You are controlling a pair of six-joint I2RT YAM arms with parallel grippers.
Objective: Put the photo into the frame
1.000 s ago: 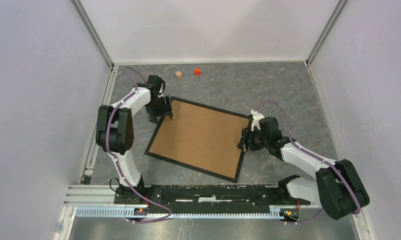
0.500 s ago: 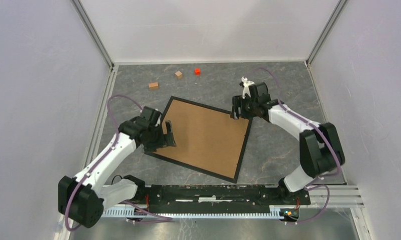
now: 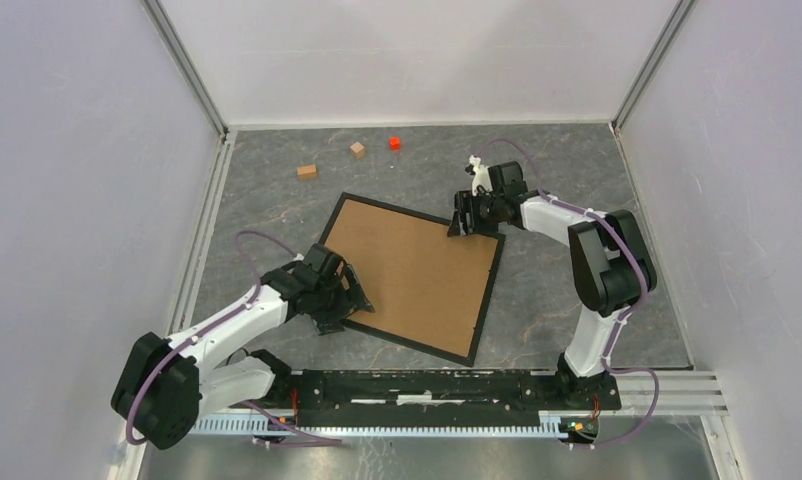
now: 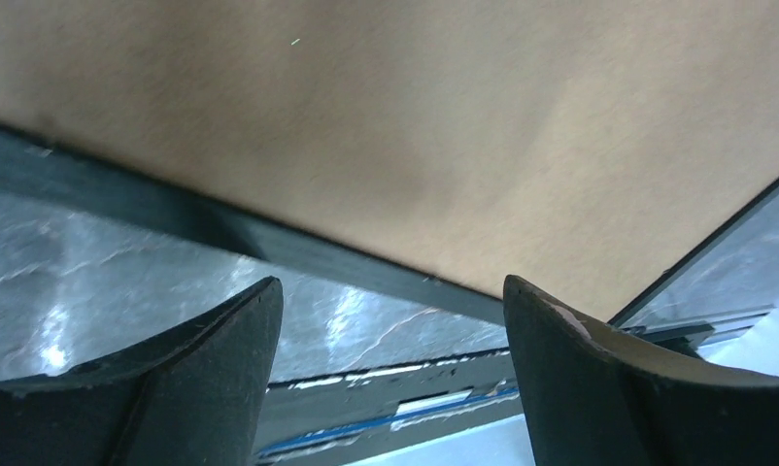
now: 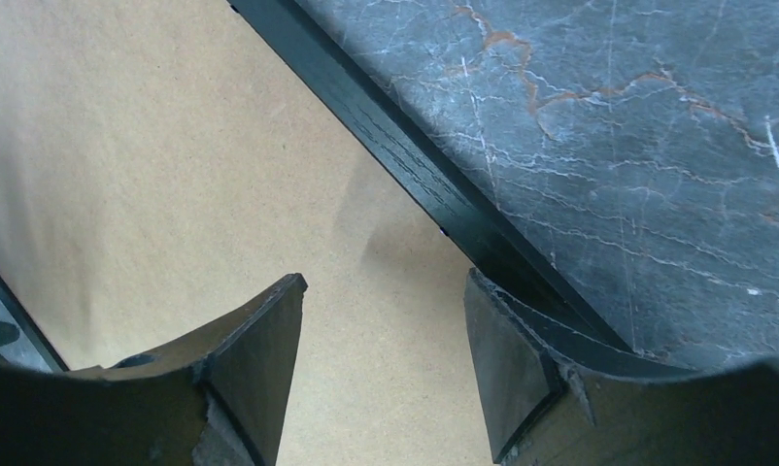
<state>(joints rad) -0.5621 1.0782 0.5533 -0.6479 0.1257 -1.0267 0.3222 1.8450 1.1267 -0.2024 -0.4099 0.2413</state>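
The black frame (image 3: 486,300) lies flat on the table, back side up, with a brown backing board (image 3: 412,265) filling it. The photo is hidden. My left gripper (image 3: 355,297) sits low at the frame's near-left edge, open, nothing between its fingers. In the left wrist view the black frame edge (image 4: 269,243) and the board (image 4: 415,116) lie just ahead of the left gripper (image 4: 390,301). My right gripper (image 3: 461,226) is at the far edge near the far-right corner, open. In the right wrist view the right gripper (image 5: 386,286) hangs over the board (image 5: 172,165), one finger by the frame edge (image 5: 405,146).
Two small wooden blocks (image 3: 307,171) (image 3: 357,149) and a red cube (image 3: 394,142) lie on the grey marbled table behind the frame. White walls close in three sides. A metal rail (image 3: 427,385) with the arm bases runs along the near edge.
My left gripper came from the frame's far-left corner down its left side to the near-left edge. My right gripper went from the right edge up to the far edge. The frame stayed put.
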